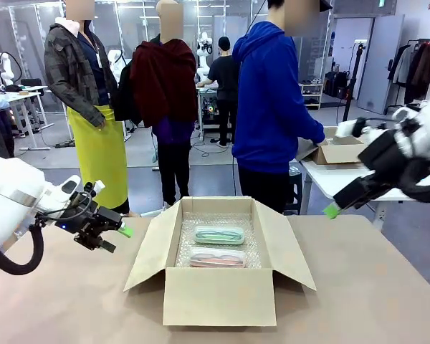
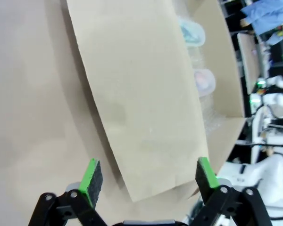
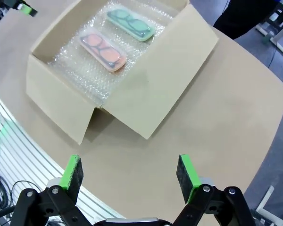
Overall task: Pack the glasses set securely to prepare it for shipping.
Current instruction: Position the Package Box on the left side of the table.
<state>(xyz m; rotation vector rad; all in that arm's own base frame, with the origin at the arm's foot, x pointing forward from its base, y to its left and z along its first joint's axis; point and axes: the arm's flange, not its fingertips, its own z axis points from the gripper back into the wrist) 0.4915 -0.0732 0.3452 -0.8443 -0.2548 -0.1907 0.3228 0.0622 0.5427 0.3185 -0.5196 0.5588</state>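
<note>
No brand, label or readable writing is showing on the cardboard box (image 1: 220, 295) or on either case. The mint green case (image 1: 219, 234) and the pale pink case (image 1: 217, 257) are lying flat inside the open box, side by side and parallel, each with its long axis running along the bench's near edge in the front view. The mint one is sitting toward the box's far wall, the pink one toward its near wall, the two close together but not clearly touching. Both are resting on bubble wrap (image 1: 252, 247) that is lining the box floor. In the right wrist view an outline of spectacles is showing on each case's top face.

The box is standing in the middle of the bench (image 1: 373, 301), all its flaps folded outward, the left and right ones sloping down toward the bench top.

The left gripper (image 1: 117, 237) is hovering released above the bench's left part, beside the box's left flap, its green pads spread wide and grasping nothing. The right gripper (image 1: 332, 210) is hanging released near the bench's far right corner, also empty.

A person in a blue hoodie (image 1: 271, 100) is standing beyond the bench's far edge
</note>
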